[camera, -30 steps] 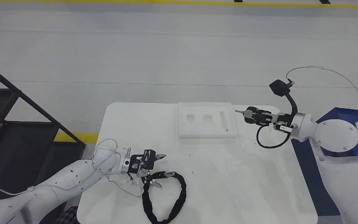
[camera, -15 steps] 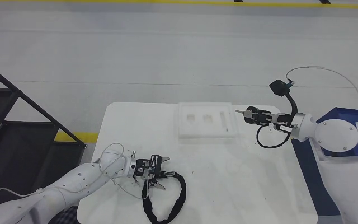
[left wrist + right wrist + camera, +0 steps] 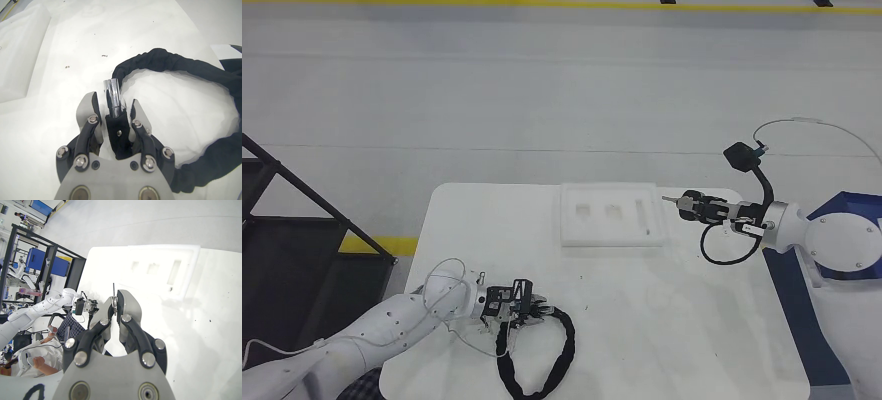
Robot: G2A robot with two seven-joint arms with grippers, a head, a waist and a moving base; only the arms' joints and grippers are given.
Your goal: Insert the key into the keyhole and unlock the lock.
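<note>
The lock is a black fabric-sleeved chain loop point(image 3: 567, 345) lying near the table's front left corner. Its chrome cylinder end point(image 3: 112, 94) sticks out of a black flap. My left gripper point(image 3: 114, 102) is open and straddles that cylinder, one finger on each side with small gaps. In the top view the left gripper point(image 3: 525, 307) sits at the loop's upper end. My right gripper point(image 3: 115, 302) is shut on the key point(image 3: 114, 290), whose thin blade pokes past the fingertips. It hovers over the table's back right area, right gripper point(image 3: 689, 203) pointing towards the foam tray.
A white foam tray point(image 3: 610, 215) with three recesses lies at the back middle of the white table point(image 3: 692, 320). A black frame point(image 3: 302, 200) stands left of the table. A blue-edged base point(image 3: 842, 240) is to the right.
My left gripper moved down to the table, so its open fingers now straddle the lock's cylinder end. The right arm with the key has stayed put.
</note>
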